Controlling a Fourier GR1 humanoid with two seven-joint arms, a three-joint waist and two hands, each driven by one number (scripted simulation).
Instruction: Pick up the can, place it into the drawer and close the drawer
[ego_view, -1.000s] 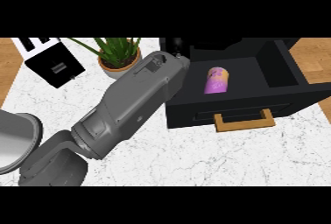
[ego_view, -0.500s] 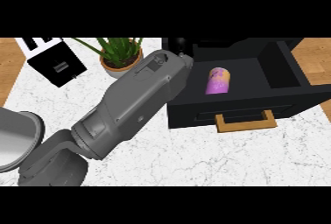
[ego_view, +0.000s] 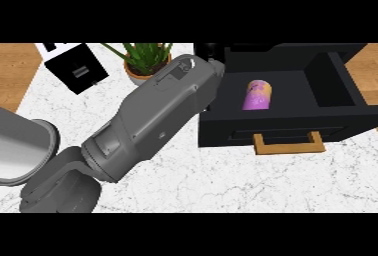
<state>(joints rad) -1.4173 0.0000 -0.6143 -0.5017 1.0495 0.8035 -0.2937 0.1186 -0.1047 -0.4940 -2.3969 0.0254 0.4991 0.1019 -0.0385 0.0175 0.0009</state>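
Note:
The can (ego_view: 258, 95), purple with an orange top, lies on its side inside the open black drawer (ego_view: 347, 87). The drawer's front carries a wooden handle (ego_view: 289, 144) and faces the view's lower edge. My left forearm (ego_view: 155, 115) reaches from the lower left up to the drawer's left wall. Only a dark bit of the left hand (ego_view: 210, 50) shows past the wrist, black against the black drawer, a little left of the can. My right hand is nowhere in the view.
A potted plant (ego_view: 144, 62) stands just left of my wrist. A black box (ego_view: 76, 68) sits at the back left. A grey round vessel (ego_view: 18, 150) is at the left edge. White marble counter (ego_view: 244, 180) lies in front of the drawer.
The can has stayed lying in the drawer. My left forearm has barely shifted, and the drawer is as far out as before.

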